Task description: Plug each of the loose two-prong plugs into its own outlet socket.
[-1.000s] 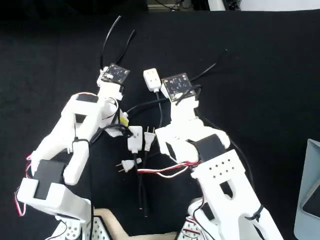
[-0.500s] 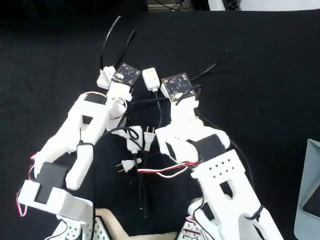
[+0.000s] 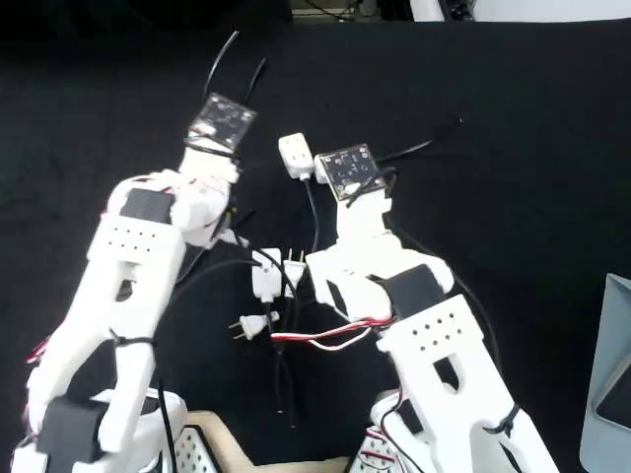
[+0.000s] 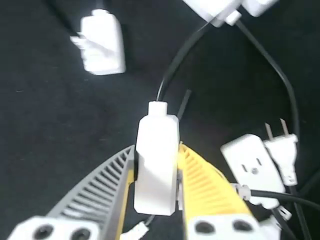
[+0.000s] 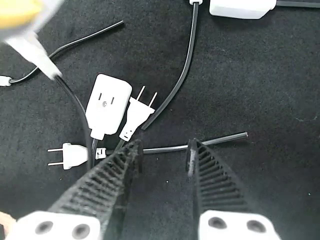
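**Left gripper pinching a white block; two plugs lying unplugged mid-table**

- First plug [image 5: 135, 116] is lying flat, its prongs bare, its body touching the long side of a face-up socket [image 5: 107, 102]. Nothing is sitting in that socket's slots.
- Second plug [image 5: 72, 155] is lying near this pair, towards the arm bases, with its prongs pointing away from the right arm. A black cord is crossing right by its tail end.
- Far socket [image 3: 296, 155] is lying well apart from the pair, farther up the table and just beside the right arm's wrist. Its cord is curving back towards the first plug.
- Left gripper [image 4: 157, 150] is clamping a white block [image 4: 157, 170] between its grey and yellow fingers. A cord is leaving the block's outer end. The block is shaped like the sockets, but its face is not showing, so socket or plug cannot be told.
- Right gripper [image 5: 162, 150] is hanging over the cloth with its fingers spread and nothing between them, near the first plug.
- In the way: a loose cord end [image 5: 200, 142] is lying crosswise just past those fingertips, and more black cords are tangling around the pair.
- The black table cloth [image 3: 513, 148] is lying under everything. A grey bin [image 3: 613, 374] is sitting at the right edge.
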Action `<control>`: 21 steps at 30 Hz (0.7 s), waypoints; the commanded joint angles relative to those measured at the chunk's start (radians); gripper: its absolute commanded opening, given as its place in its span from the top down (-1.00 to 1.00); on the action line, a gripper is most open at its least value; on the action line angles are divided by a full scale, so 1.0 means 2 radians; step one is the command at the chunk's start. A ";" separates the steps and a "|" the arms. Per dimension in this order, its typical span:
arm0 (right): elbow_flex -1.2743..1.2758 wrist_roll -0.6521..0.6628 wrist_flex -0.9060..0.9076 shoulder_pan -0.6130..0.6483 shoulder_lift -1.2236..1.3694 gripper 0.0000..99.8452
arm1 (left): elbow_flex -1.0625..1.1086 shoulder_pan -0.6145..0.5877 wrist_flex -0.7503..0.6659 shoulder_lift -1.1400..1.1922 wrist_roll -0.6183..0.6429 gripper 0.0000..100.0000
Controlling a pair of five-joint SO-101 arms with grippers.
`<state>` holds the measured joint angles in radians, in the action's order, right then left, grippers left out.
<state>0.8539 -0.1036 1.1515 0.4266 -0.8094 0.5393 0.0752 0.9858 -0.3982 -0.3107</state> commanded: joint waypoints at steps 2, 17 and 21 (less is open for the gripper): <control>-0.002 -0.002 -0.006 -0.005 -0.010 0.70 | -0.026 -0.041 -0.001 -0.025 0.001 0.94; -0.002 -0.002 -0.007 -0.005 -0.010 0.70 | -0.054 -0.159 -0.110 0.029 0.004 0.94; -0.001 -0.002 -0.007 -0.005 -0.010 0.70 | -0.070 -0.173 -0.130 0.087 0.013 0.94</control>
<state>0.8569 -0.1036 1.1515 0.4266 -0.8094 0.4780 -0.2440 0.7633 -0.2677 -0.3107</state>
